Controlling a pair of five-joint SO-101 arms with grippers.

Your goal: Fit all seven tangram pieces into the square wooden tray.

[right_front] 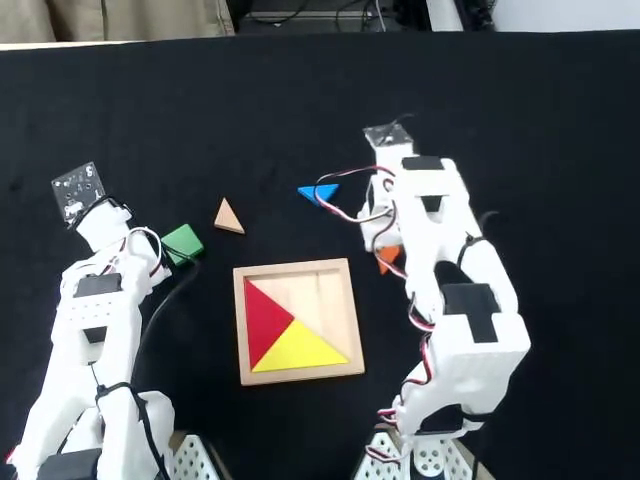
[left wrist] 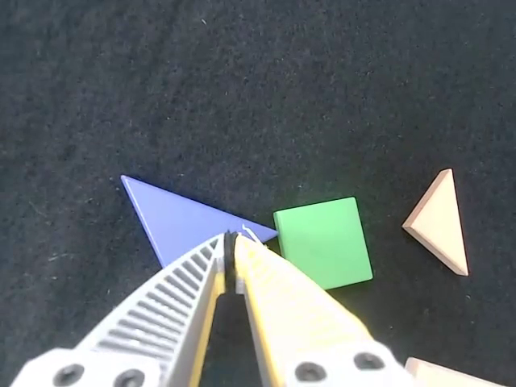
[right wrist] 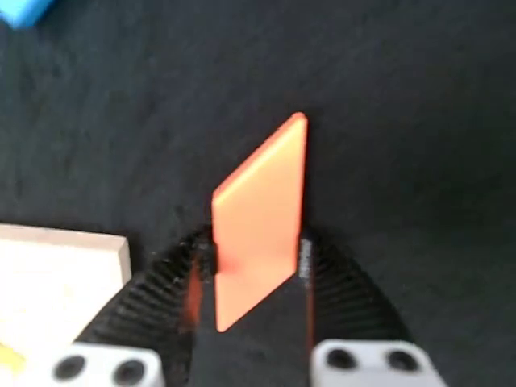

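Since only the red triangle (right_front: 262, 322) and yellow triangle (right_front: 298, 352) lie in the square wooden tray (right_front: 292, 266), the task reads as early: two of seven pieces in, five out. Both lie flat and meet along one edge, covering the left and near part of the tray. The rest of the floor is bare wood.

The right gripper (right wrist: 250, 256) is clamped on the orange parallelogram (right wrist: 262, 181). The piece lies flat between the jaws, above the black bench (right_front: 540, 110), just beside the tray's right side and not yet over it. Probably the next piece in.

The left gripper (left wrist: 231, 242) has its jaws together, with nothing between them as far as I can tell. Its tips sit at the edge of the purple triangle (left wrist: 173, 219). The green square (left wrist: 322, 240) is at that triangle's corner, touching or just short, can't tell which. The tan triangle (left wrist: 439, 222) is near the green square but apart from it. The blue triangle (right_front: 318, 192) lies beyond the tray's far side, close to the right arm.

Left to place: orange, purple, green, tan, blue. Fitting them around the two big triangles will likely need careful rotation.
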